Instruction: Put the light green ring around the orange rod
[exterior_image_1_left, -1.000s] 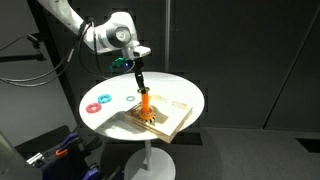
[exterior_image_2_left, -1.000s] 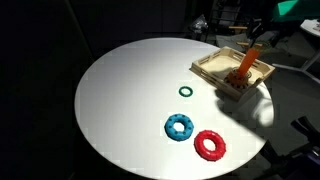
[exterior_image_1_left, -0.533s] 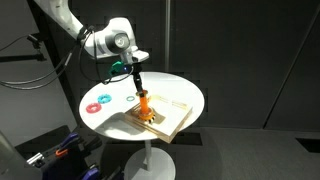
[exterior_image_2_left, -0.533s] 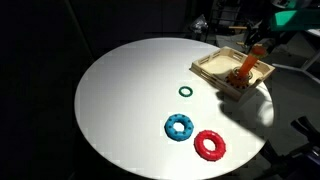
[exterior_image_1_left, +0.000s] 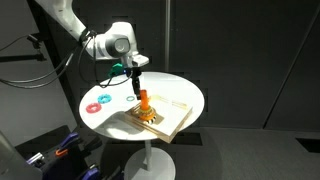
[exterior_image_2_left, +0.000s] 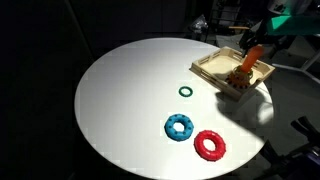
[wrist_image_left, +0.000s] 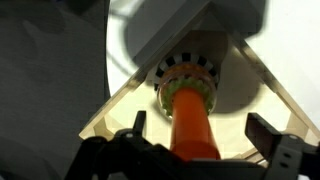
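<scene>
The light green ring (exterior_image_2_left: 185, 91) is found lying flat on the round white tabletop (exterior_image_2_left: 130, 90). It is not held and is not around anything. In an exterior view it is seen near the edge of the tan board (exterior_image_2_left: 212, 66), but apart from it. The blue ring (exterior_image_2_left: 179, 127) and the red ring (exterior_image_2_left: 210, 145) are laid just beside each other, further from the board than the green ring is. These three rings are also shown in an exterior view, with the light green ring (exterior_image_1_left: 130, 99) placed between the blue ring (exterior_image_1_left: 104, 98) and the board (exterior_image_1_left: 165, 115).

The orange rod (exterior_image_1_left: 143, 100) is mounted upright on a small yellowish base (exterior_image_1_left: 143, 113) on the board. A yellow-green ring is seated on it.

The arm (exterior_image_1_left: 100, 40) is positioned over the board, and the jaws are pointed downward at the rod. In the wrist view the rod (wrist_image_left: 192, 125) is seen between the two fingers (wrist_image_left: 262, 130), with a clear gap on each side. The jaws are thus set wide and nothing is held in them. How far the fingers reach down the rod cannot be told from the pictures. In an exterior view the rod (exterior_image_2_left: 244, 66) is not hidden by the jaws.
</scene>
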